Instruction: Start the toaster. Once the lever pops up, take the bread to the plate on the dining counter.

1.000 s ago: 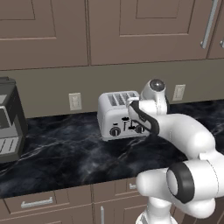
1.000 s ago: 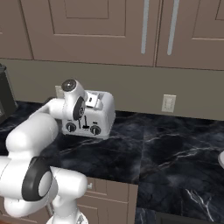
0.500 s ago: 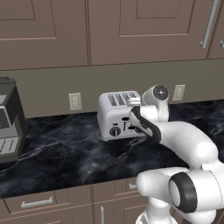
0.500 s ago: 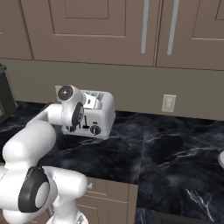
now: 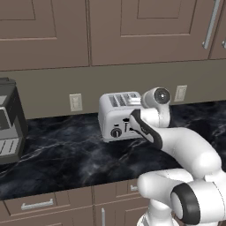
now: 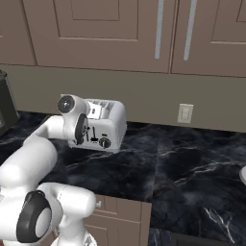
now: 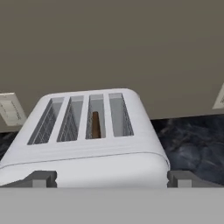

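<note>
The toaster (image 5: 118, 115) stands on the black marble bench (image 5: 66, 154), back against the wall, between two wall sockets (image 5: 75, 102). Its four slots run across the top; in the hand view the bread (image 7: 95, 124) sits on edge, low in the third slot from the left, with the other three slots bare. Two black knobs and small sliders show on the toaster's front face.

The claw (image 7: 109, 178) hangs at the toaster's front top edge, its two dark tips spread wide apart, one near each end of the front edge, with nothing held between them. In the base views the arm (image 5: 176, 145) curls in front of the toaster and hides part of its front. A dark grey appliance (image 5: 9, 119) stands well apart at the bench's left end.
</note>
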